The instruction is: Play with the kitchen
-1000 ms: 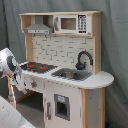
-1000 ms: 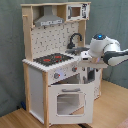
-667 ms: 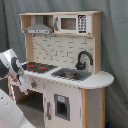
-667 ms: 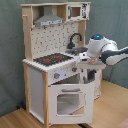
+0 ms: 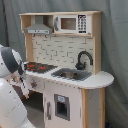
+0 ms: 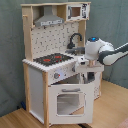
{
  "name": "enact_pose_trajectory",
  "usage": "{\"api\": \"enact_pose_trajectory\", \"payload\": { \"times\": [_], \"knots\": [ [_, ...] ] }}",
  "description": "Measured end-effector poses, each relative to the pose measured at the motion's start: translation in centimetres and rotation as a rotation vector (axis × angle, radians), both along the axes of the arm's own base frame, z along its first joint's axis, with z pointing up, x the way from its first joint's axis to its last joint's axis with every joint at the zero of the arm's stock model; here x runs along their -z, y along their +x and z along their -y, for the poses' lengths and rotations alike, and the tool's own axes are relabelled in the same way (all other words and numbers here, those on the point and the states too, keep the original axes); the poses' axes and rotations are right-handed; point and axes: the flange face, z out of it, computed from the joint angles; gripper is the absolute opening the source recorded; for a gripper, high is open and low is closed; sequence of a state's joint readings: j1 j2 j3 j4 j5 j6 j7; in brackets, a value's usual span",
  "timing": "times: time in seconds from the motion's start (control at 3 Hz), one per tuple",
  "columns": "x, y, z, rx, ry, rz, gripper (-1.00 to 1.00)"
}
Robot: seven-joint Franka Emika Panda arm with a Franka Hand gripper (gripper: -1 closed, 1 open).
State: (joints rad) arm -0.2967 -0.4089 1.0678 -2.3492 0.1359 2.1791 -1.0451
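First exterior view: the tall white and light-wood toy kitchen (image 5: 62, 70) fills the middle of the scene, with its grey hood (image 5: 39, 27) and a white microwave (image 5: 71, 23) up top. The red-ringed black hob (image 5: 39, 66) lies just beyond the arm's white wrist (image 5: 11, 62); the sink (image 5: 72, 75) and black faucet (image 5: 84, 59) lie farther off along the pale worktop (image 5: 100, 80). The pincer (image 5: 23, 89) hangs below the worktop edge at the cabinet front, but I cannot tell whether it is spread or pressed together.

Second exterior view: the pincer (image 6: 89, 75) sits low beside the cabinet, just past the windowed oven door (image 6: 67, 102), which stands slightly ajar. The step in hand is probably working something on the cabinet front. To do it well, approach slowly, keep the wrist clear of the worktop lip, and push or pull along the hinge's arc so the light kitchen does not shift.
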Motion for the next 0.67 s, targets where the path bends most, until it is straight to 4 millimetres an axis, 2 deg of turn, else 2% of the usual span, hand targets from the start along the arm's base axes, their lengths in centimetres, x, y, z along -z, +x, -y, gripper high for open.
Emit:
{"api": "enact_pose_trajectory", "payload": {
  "times": [0.33, 0.67],
  "knots": [
    [0.11, 0.06, 0.04, 0.0, 0.001, -0.005, -1.0],
    [1.06, 0.84, 0.61, 0.009, 0.011, -0.046, -1.0]
  ]
}}
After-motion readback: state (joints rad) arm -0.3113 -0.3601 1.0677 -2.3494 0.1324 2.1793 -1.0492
